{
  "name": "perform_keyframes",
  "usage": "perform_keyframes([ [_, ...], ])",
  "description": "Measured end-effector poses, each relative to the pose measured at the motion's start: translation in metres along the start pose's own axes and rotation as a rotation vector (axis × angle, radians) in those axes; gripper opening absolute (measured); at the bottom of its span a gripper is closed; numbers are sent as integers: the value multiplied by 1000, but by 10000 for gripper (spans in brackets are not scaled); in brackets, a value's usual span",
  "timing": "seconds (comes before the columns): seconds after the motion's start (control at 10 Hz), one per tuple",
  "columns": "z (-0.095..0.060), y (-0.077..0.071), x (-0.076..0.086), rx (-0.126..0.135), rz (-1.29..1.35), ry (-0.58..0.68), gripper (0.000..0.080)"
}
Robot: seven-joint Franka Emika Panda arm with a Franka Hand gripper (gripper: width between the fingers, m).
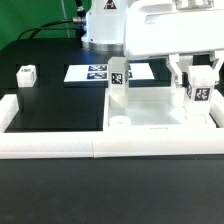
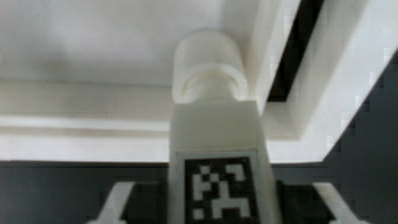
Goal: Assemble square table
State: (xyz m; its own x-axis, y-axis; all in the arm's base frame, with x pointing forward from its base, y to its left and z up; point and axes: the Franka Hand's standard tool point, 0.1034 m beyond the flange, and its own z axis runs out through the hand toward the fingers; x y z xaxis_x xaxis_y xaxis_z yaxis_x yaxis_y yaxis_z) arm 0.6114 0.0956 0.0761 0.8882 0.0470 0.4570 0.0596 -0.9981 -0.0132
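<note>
Gripper (image 1: 198,86) is clamped on a leg block (image 1: 201,94) at the square tabletop's (image 1: 150,108) right end. A second leg (image 1: 118,80) stands upright on its other end, with the marker board (image 1: 90,72) just behind, and a third leg (image 1: 26,75) sits well off toward the exterior view's left.

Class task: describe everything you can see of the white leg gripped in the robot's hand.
The leg is a white, plastic-looking post with a black-and-white tag on one face and a rounded, narrower end. It stands roughly upright, clamped between the two fingers of the hand, above the white tabletop near its corner at the exterior view's right. Whether its lower end touches the tabletop cannot be told.
</note>
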Motion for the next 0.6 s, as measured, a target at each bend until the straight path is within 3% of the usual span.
perform_keyframes([
  [0.4,4,-1,-1,0,-10,30,291],
  [0.5,4,-1,-1,0,-13,30,460],
  [0.6,4,-1,-1,0,-15,30,460],
])
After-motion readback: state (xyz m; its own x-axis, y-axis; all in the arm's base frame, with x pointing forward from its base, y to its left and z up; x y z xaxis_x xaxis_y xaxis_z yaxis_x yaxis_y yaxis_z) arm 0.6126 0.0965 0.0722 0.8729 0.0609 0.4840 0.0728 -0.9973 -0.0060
